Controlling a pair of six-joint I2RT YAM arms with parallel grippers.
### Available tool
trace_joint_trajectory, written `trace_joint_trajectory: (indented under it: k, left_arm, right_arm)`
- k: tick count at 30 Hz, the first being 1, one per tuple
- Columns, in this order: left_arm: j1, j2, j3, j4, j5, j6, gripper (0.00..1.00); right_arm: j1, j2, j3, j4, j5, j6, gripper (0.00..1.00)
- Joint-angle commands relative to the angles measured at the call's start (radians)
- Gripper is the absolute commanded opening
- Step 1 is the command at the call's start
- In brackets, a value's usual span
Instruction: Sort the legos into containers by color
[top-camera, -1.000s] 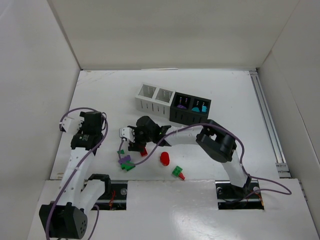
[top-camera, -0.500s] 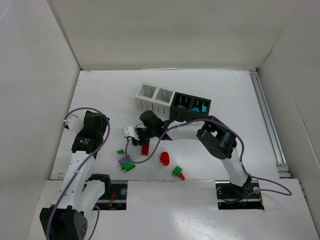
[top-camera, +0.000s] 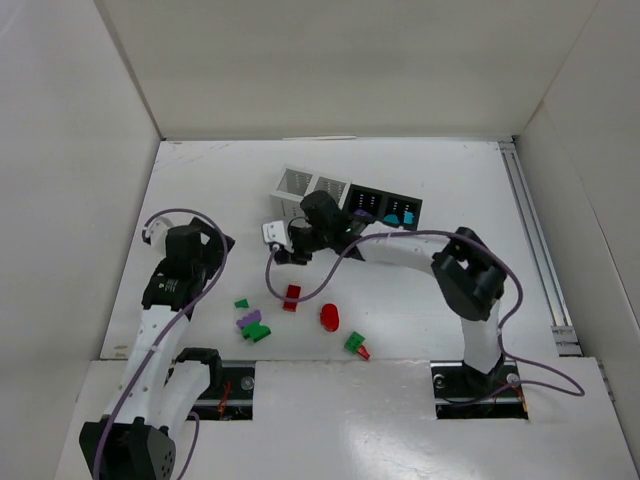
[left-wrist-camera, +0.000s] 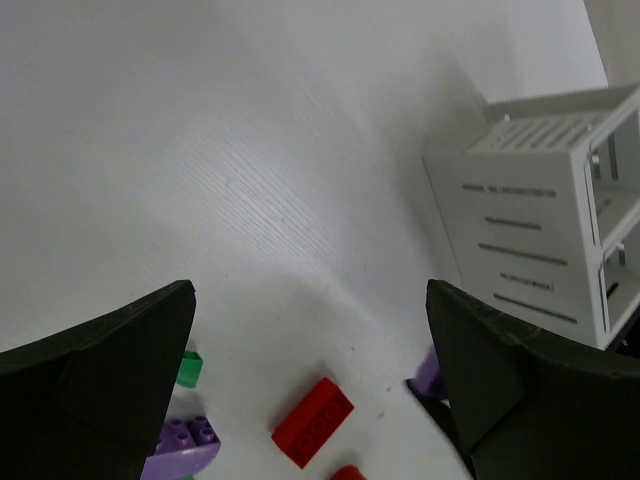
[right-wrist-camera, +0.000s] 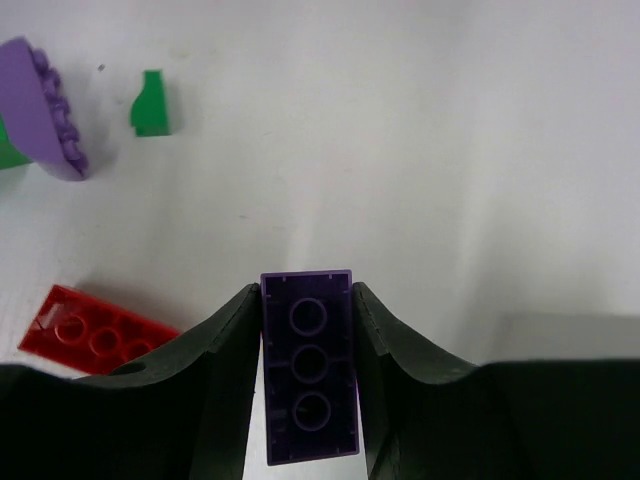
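White walls close in a white counter (top-camera: 450, 180) strewn with small plastic pieces. Clamped between the right jaws is a purple brick (right-wrist-camera: 308, 375), held lengthwise with its hollow underside and three round sockets facing the wrist camera and bare counter behind it. Seen from overhead, those jaws sit at upper centre of the frame. They are just beside the lower left corner of the containers (top-camera: 345, 200), a joined row of two white cups on the left and two black ones on the right. At lower left of the right wrist view a red brick (right-wrist-camera: 95, 328) lies flat. At upper left lie a purple rounded piece (right-wrist-camera: 45, 110) and a small green piece (right-wrist-camera: 150, 105). The left jaws stand wide apart with nothing between them, at the left of the overhead frame, well apart from the row. Lower in the overhead frame lie a red oval (top-camera: 330, 317) and a green and red pair (top-camera: 356, 346).
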Motion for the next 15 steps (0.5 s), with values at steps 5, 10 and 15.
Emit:
trace_joint_trajectory:
  k: [5,10,15]
  left_arm:
    - [0.003,-0.018,-0.035,0.018,0.199,0.119,0.99]
    - [0.003,0.026,-0.064,0.052,0.266,0.115,0.99]
    - [-0.021,0.077,-0.073,0.015,0.236,0.084,0.99]
  right_arm:
    - [-0.19,-0.281,-0.062,0.032,-0.071,0.042,0.21]
    - [-0.354,-0.365,-0.131,0.032,-0.049,0.053,0.21]
    - [-0.414,-0.378,-0.179,0.043,-0.049,0.053,0.21]
